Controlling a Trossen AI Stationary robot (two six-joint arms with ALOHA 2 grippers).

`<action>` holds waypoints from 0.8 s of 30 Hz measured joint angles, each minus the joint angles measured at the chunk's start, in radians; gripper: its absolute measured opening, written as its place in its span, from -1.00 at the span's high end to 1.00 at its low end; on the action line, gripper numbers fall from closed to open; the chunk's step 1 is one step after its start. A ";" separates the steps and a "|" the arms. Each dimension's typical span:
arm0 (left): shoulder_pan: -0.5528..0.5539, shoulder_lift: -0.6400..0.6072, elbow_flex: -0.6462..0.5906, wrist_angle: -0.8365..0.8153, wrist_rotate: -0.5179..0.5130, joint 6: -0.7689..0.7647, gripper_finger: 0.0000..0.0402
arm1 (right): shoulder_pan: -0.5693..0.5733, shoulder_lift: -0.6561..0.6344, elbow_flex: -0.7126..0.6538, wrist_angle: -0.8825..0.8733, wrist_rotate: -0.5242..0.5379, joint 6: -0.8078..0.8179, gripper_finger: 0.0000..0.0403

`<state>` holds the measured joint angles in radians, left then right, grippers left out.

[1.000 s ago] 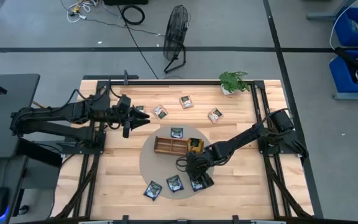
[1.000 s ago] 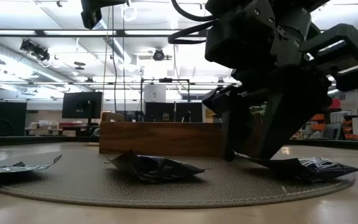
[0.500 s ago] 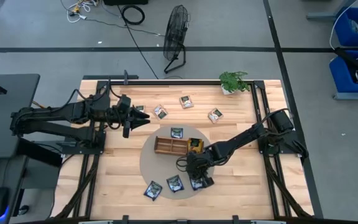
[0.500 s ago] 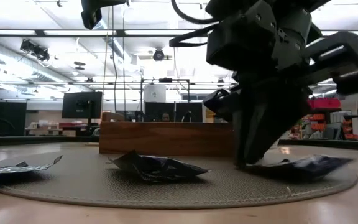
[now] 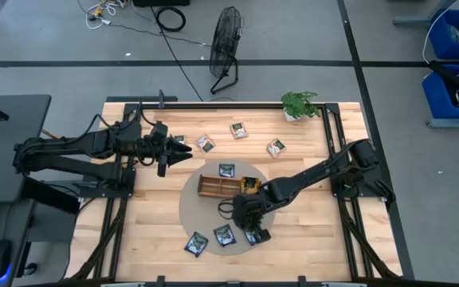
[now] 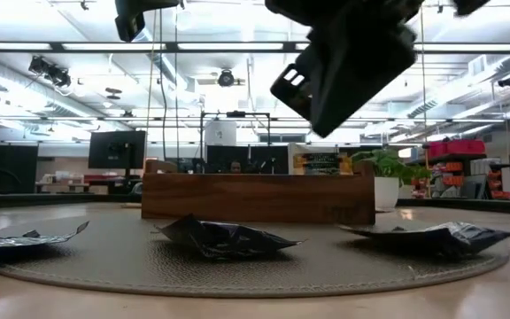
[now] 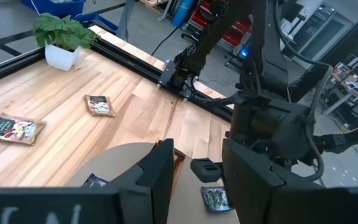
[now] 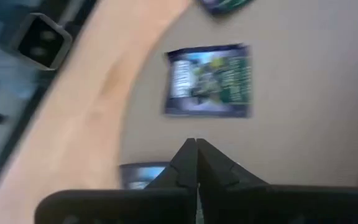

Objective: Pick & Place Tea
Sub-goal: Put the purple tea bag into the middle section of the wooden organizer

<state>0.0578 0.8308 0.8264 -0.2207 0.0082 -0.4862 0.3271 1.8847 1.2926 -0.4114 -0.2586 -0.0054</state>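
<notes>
1. Right hand (image 8: 196, 163) clenched, fingers pressed together, nothing between them; hovers over the round mat (image 5: 205, 214) near its front edge.
2. Dark blue tea packets (image 5: 223, 234) lie flat on mat below it; more packets (image 5: 238, 131) on bare table (image 5: 309, 239) behind.
3. Left hand (image 5: 183, 151) parted, empty, waiting at table's left.

Hardly any text, label, brand or number can be read in any view. The tea packets (image 5: 224, 234) on the round mat (image 5: 191, 209) carry printing, but it is too small or blurred to make out; one packet (image 8: 209, 81) shows only smeared green and blue print.
</notes>
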 joint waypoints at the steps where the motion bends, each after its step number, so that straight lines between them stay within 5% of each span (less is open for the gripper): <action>1: 0.000 0.000 0.000 -0.002 0.000 0.000 0.30 | 0.001 0.000 0.000 -0.004 -0.013 0.018 0.95; 8: 0.000 0.000 0.000 -0.007 0.000 0.000 0.30 | 0.039 0.000 -0.060 -0.023 -0.026 0.024 0.50; 17: 0.000 0.000 0.000 -0.026 0.000 0.000 0.30 | 0.070 0.001 -0.124 0.091 0.162 -0.019 -0.36; 24: 0.000 0.000 0.000 -0.027 0.000 -0.001 0.30 | 0.071 0.001 -0.153 0.097 0.163 -0.058 -0.53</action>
<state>0.0578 0.8310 0.8265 -0.2474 0.0082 -0.4870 0.3977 1.8854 1.1391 -0.3144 -0.0958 -0.0635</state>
